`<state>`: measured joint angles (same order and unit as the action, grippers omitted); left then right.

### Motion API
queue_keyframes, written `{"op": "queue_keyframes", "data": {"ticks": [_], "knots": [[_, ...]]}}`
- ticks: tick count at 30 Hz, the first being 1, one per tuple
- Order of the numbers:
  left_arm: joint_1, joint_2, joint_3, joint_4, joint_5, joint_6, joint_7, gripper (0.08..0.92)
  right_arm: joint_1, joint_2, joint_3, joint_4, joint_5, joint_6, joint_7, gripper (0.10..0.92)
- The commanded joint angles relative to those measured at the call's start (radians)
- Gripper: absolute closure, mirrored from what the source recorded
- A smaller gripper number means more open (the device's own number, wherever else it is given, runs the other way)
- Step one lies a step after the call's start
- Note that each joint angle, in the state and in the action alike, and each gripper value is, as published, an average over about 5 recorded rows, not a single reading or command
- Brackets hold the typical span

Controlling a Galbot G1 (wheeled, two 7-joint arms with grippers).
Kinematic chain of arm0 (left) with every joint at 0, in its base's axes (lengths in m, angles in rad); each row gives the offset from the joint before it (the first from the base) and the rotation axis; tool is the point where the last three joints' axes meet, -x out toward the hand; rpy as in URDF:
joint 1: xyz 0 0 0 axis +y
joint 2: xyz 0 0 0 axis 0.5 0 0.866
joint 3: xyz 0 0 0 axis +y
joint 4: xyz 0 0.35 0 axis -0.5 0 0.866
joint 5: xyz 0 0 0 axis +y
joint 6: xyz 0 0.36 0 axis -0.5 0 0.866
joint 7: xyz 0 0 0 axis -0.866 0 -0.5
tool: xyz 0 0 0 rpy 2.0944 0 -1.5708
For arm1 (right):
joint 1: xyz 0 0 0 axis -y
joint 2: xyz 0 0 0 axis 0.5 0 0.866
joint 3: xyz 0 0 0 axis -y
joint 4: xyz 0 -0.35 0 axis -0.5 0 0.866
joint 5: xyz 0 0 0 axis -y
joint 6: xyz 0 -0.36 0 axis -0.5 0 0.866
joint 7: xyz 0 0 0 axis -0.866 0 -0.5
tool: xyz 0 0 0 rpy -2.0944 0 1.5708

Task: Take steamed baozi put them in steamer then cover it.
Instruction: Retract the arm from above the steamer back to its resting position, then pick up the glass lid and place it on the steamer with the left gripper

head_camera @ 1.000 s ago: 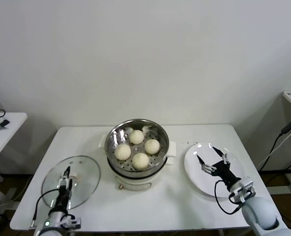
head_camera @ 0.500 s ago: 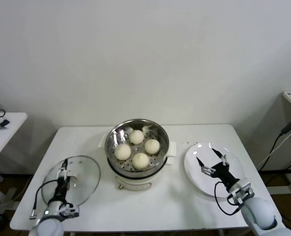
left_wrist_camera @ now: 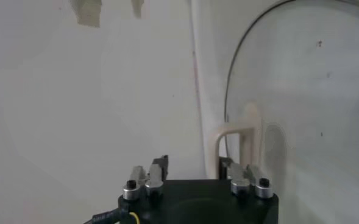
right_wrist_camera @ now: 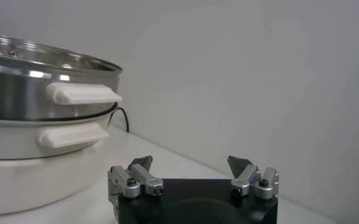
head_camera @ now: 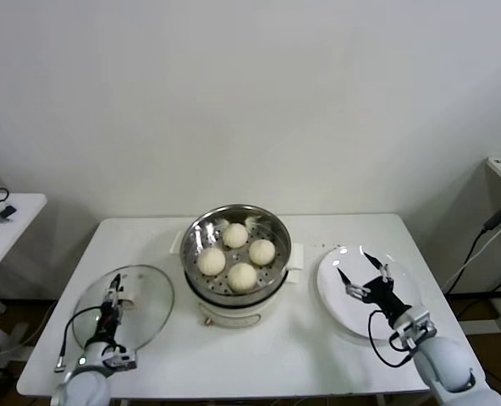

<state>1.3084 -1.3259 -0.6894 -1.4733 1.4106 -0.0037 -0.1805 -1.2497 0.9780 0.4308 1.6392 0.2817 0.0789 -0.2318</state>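
Observation:
Four cream-white steamed baozi (head_camera: pixel 242 277) lie in the shiny steamer (head_camera: pixel 278 237) on its white pot base at the table's middle. The steamer also shows in the right wrist view (right_wrist_camera: pixel 45 79). The glass cover (head_camera: pixel 147 292) lies flat on the table at the left, off the steamer. My left gripper (head_camera: pixel 113 298) is open just over the cover's middle. In the left wrist view the cover's cream handle (left_wrist_camera: pixel 240 131) stands with its bar between the fingers of the left gripper (left_wrist_camera: pixel 192 165). My right gripper (head_camera: pixel 362 272) is open and empty over the white plate (head_camera: pixel 335 300).
The white plate at the right holds nothing. The pot base (right_wrist_camera: pixel 39 164) has small white side handles. A side table (head_camera: pixel 9 216) with scissors stands at the far left. A cable hangs at the far right.
My left gripper has sunk and shifted slightly over the cover's middle. My right gripper has barely moved over the plate. The baozi and steamer have not moved.

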Motion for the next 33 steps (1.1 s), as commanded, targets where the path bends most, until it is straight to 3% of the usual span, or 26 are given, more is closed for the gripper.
{"op": "queue_keyframes", "data": {"ticks": [1, 14, 24, 33], "knots": [[-0.007, 0.005, -0.001, -0.011, -0.021, -0.011, 0.0, 0.499, 0.011, 0.001, -0.003, -0.004, -0.007, 0.0, 0.0, 0.203], [0.062, 0.01, -0.001, -0.156, -0.062, 0.039, 0.004, 0.846, 0.014, -0.004, -0.002, -0.003, -0.012, -0.005, -0.003, 0.203], [0.228, 0.04, -0.006, -0.442, -0.07, 0.249, 0.013, 0.853, 0.026, -0.013, -0.007, -0.01, -0.01, -0.007, -0.004, 0.203], [0.284, 0.144, 0.032, -0.629, -0.055, 0.425, 0.061, 0.853, 0.04, -0.039, -0.025, -0.01, -0.003, -0.032, -0.003, 0.203]]}}
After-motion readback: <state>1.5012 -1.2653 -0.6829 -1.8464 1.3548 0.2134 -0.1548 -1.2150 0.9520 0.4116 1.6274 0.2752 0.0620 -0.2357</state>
